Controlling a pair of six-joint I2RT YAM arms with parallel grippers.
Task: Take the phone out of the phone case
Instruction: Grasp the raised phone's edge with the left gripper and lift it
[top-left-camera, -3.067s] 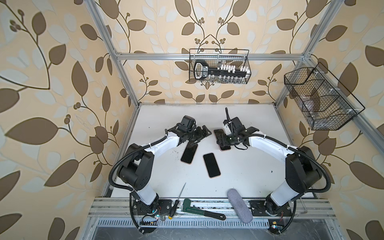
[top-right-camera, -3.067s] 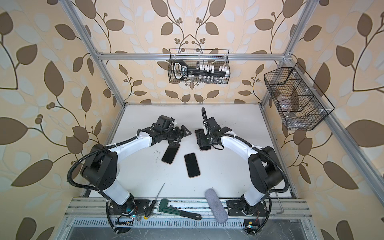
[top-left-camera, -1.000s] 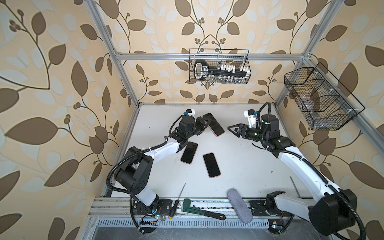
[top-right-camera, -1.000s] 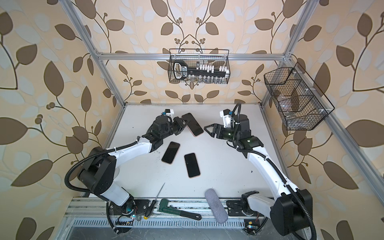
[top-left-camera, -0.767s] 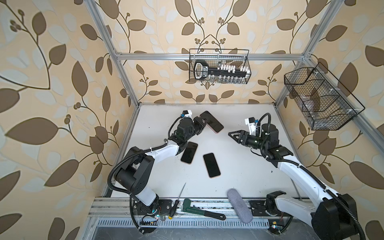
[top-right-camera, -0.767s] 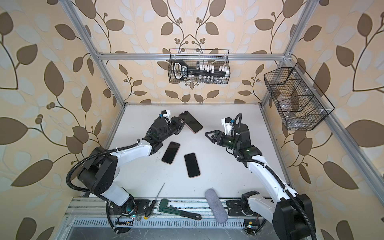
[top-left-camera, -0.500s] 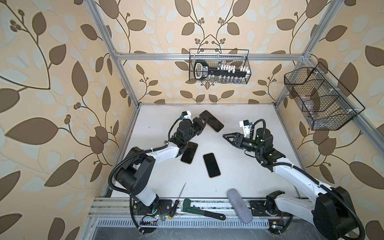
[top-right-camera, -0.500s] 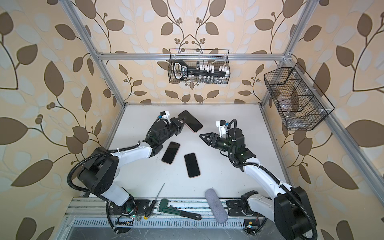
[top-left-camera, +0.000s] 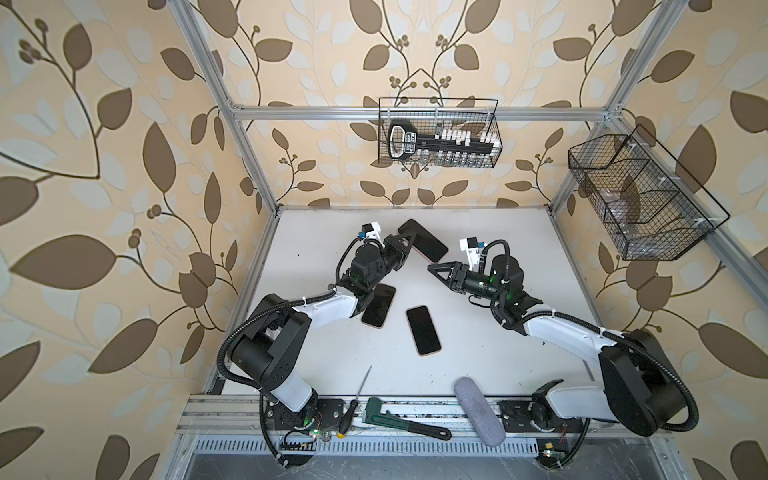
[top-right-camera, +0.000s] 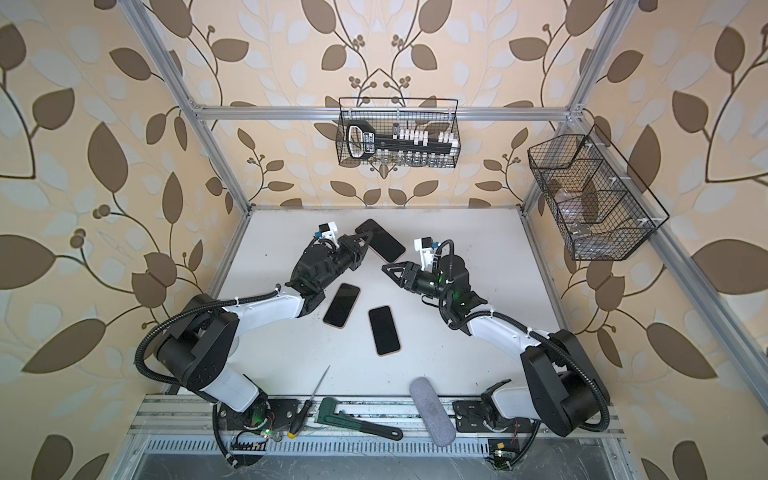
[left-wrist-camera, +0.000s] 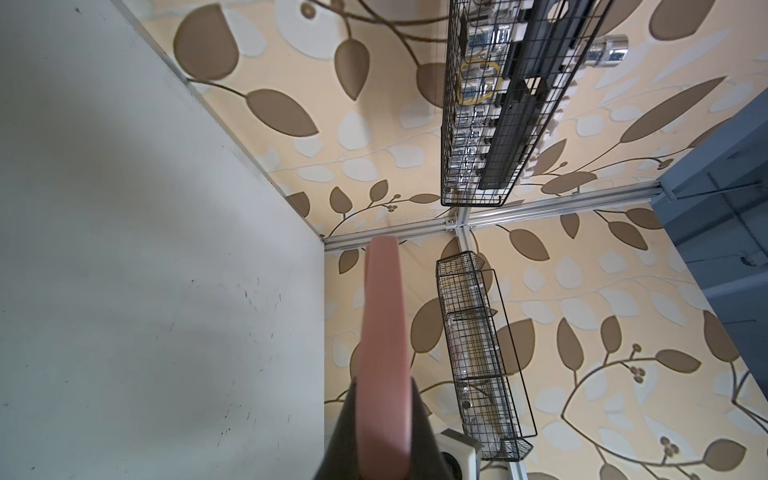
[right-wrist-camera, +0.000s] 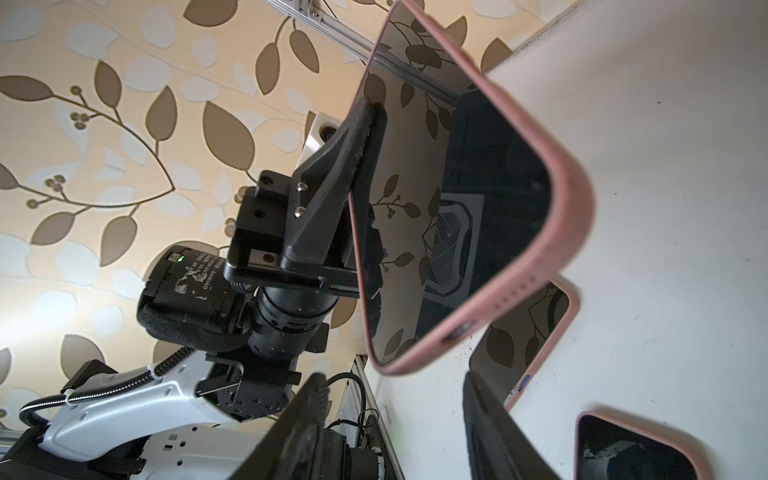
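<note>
A phone (top-left-camera: 424, 245) with a dark screen, in a pink phone case (right-wrist-camera: 569, 216), is held up above the white table (top-left-camera: 498, 232). My left gripper (top-left-camera: 405, 245) is shut on one long side of it. In the left wrist view the case's pink edge (left-wrist-camera: 384, 332) runs up from between the dark fingers (left-wrist-camera: 345, 436). My right gripper (top-left-camera: 432, 269) is open just below the phone's lower corner, apart from it. In the right wrist view its two fingers (right-wrist-camera: 299, 428) stand wide with nothing between them, and the phone (right-wrist-camera: 457, 187) hangs just beyond the tips.
Two more pink-cased phones (top-left-camera: 379, 305) (top-left-camera: 423, 330) lie flat mid-table under the arms. On the front rail lie a screwdriver (top-left-camera: 357, 399), a green wrench (top-left-camera: 403, 419) and a grey cylinder (top-left-camera: 478, 411). Wire baskets hang on the back wall (top-left-camera: 438, 133) and the right wall (top-left-camera: 640, 199).
My right gripper has swung left and down toward the held phone's lower corner, its jaws narrowing. Three seconds ago that phone lay on the table; the left gripper has since raised it.
</note>
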